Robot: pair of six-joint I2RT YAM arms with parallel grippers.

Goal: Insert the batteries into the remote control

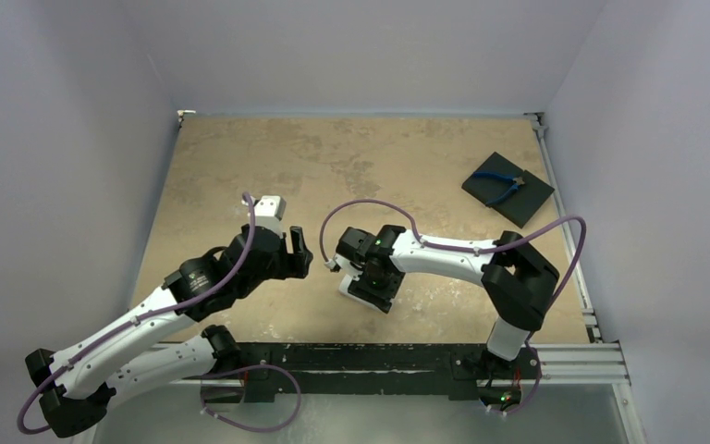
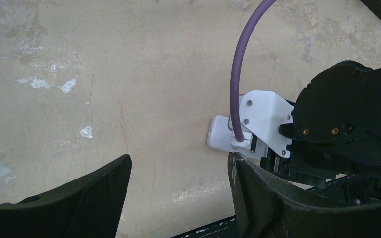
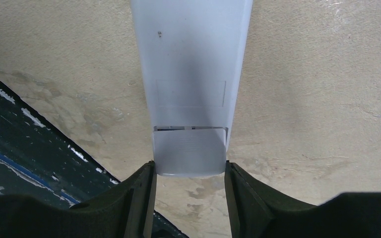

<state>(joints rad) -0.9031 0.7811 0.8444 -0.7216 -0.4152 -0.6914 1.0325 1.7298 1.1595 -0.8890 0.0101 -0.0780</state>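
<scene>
Remote control (image 3: 191, 74), plain back up, sits near the counter's (image 3: 327, 99) near edge. Its long axis runs straight away from the right gripper (image 3: 190, 198), whose fingers pinch the sides of its near end. The left gripper (image 2: 178, 198) hovers just beside, fingers spread and empty.

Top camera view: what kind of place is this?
Probably a robot lab test booth: plain walls box in a tan table, two robot arms are bolted to a rail at its near edge, and one holds a remote control.
</scene>
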